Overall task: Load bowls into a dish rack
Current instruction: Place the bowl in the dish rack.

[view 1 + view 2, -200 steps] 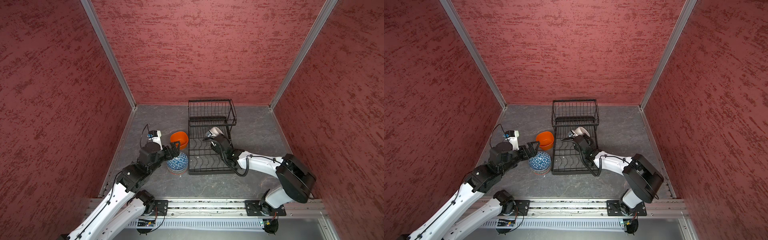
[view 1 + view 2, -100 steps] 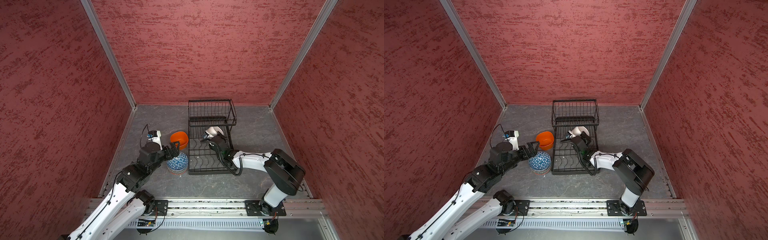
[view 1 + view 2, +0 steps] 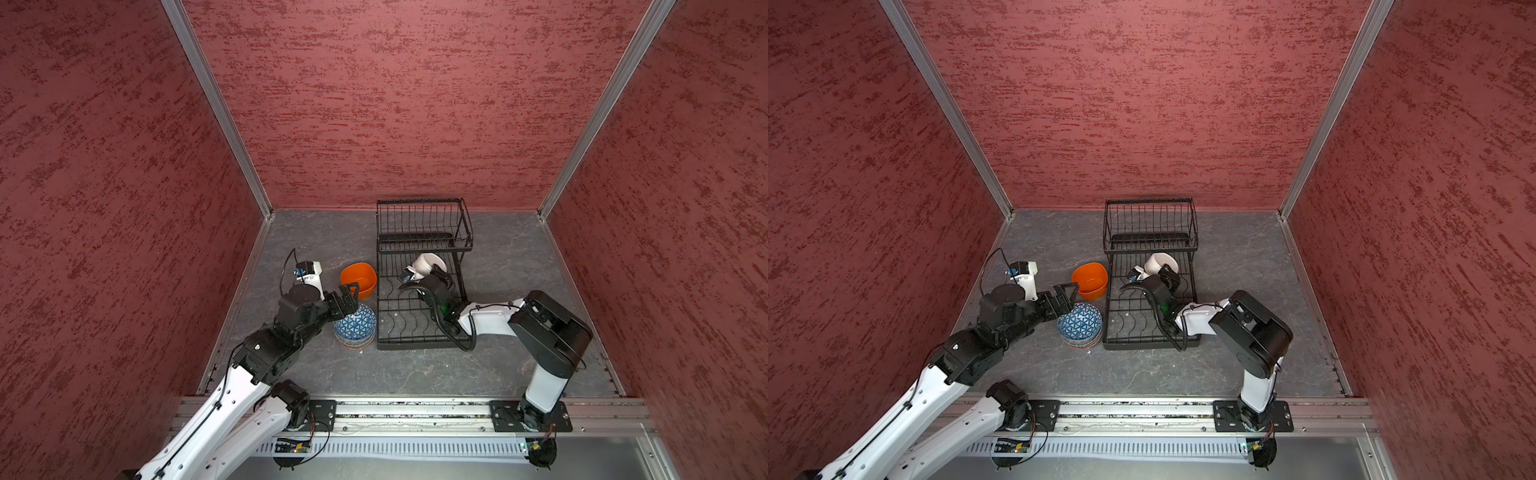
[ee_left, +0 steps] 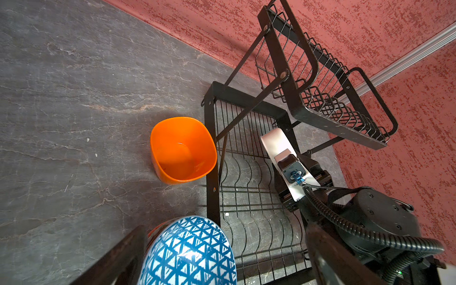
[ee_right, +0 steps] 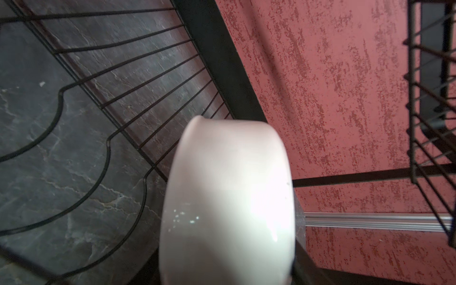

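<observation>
The right gripper (image 3: 436, 274) is clamped across the body of the white bowl (image 3: 428, 262), holding it on edge over the dish rack (image 3: 415, 345)'s lower tray. The bowl looks stiff, slick and chippable, so a grip across the body suits it. The left gripper (image 3: 349, 297) stands wide apart over the blue-patterned stack (image 3: 355, 328) on the bench.

Both arms are built alike: white shell links between black, drum-shaped joint housings. The left arm (image 3: 216, 415) and the right arm (image 3: 486, 324) are each mounted on a black base plate (image 3: 530, 415) screwed to a silver rail (image 3: 415, 409) along the near edge. The left gripper (image 3: 351, 299) is black, jaws included, and has a white wrist camera (image 3: 311, 272) with a blue connector and a thin black cable (image 3: 285, 270). On the right arm a ribbed black hose (image 4: 345, 222) passes a round housing (image 4: 377, 212) dotted with small screws, and a green light (image 3: 445, 308) glows.
</observation>
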### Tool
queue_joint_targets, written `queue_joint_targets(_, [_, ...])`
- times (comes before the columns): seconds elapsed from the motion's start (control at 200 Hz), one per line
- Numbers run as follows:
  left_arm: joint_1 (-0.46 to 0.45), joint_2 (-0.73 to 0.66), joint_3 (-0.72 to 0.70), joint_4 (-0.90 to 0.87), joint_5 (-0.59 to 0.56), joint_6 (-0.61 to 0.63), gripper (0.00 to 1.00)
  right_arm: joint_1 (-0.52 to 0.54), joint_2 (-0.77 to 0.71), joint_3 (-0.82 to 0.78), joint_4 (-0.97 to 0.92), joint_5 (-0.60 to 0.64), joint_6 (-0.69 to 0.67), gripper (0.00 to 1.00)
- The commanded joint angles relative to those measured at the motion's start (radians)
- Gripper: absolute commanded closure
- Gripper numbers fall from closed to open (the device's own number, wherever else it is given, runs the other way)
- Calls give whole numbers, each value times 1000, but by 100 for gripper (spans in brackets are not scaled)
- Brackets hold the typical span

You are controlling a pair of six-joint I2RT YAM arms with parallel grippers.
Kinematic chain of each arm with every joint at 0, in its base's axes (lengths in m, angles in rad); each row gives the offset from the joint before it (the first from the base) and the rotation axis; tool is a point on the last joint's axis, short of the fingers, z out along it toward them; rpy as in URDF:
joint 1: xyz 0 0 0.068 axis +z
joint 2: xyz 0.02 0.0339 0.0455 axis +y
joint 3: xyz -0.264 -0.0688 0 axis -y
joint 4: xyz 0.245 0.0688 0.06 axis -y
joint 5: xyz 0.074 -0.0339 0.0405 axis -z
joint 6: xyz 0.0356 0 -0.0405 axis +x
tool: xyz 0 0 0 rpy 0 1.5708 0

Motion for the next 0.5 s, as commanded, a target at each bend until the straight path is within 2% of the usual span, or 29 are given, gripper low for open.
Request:
queue_joint_targets(0.0, [9, -10, 8, -15, 13, 17, 0, -19, 4, 47, 122, 31, -86, 69])
queue_joint_targets(0.496, [12, -8, 19, -28, 15, 16, 0, -107, 66, 102, 187, -6, -145, 69])
